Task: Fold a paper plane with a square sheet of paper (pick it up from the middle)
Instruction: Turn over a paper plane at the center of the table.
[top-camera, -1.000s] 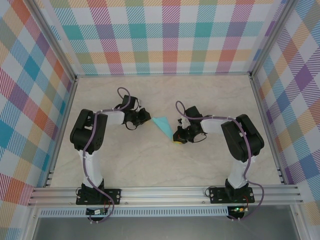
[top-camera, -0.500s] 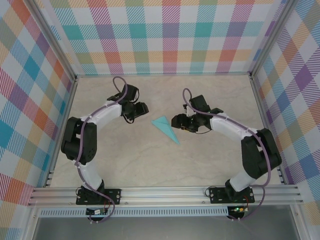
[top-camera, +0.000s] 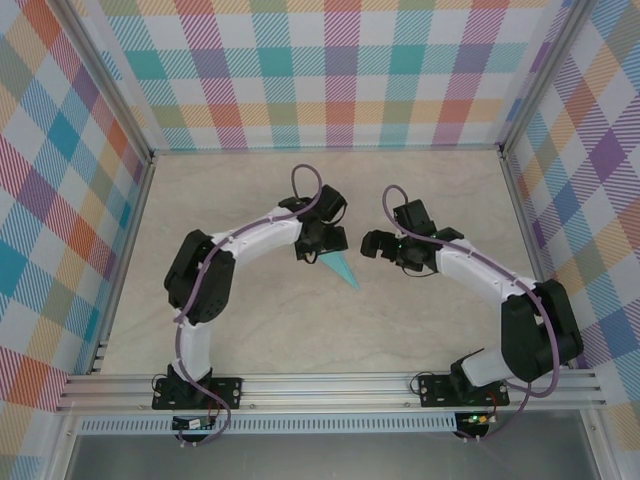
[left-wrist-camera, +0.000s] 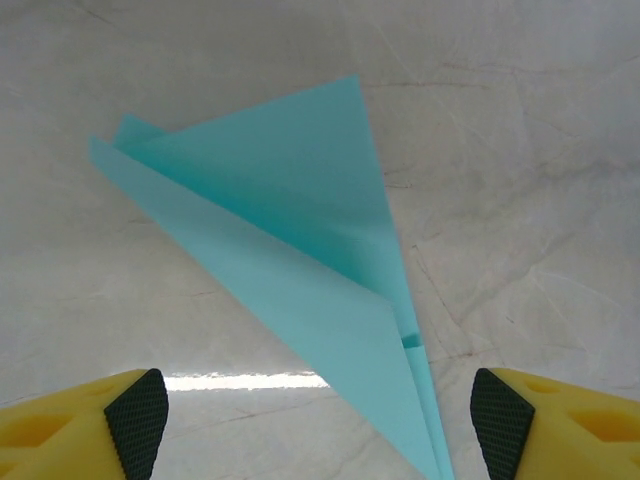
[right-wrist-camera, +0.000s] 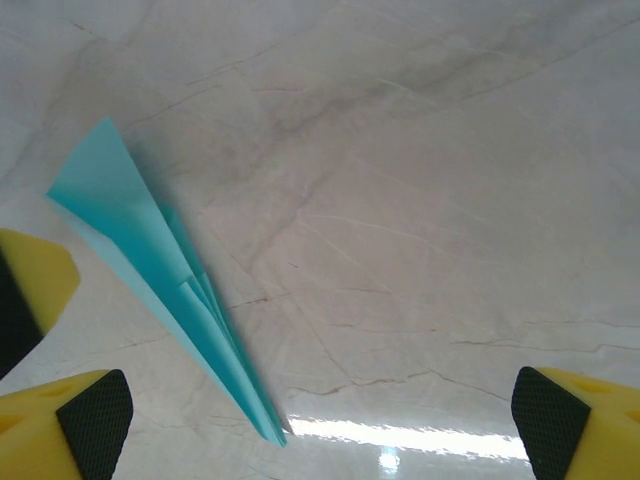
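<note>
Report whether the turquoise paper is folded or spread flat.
Folded. The paper plane lies on the table as a narrow dart, layered flaps overlapping along a crease, tapering to a point.

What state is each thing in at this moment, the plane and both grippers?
paper plane: folded into a narrow dart, lying on the table, not gripped.
left gripper: open, jaws wide apart, over the plane.
right gripper: open, jaws wide apart, nothing between them.
</note>
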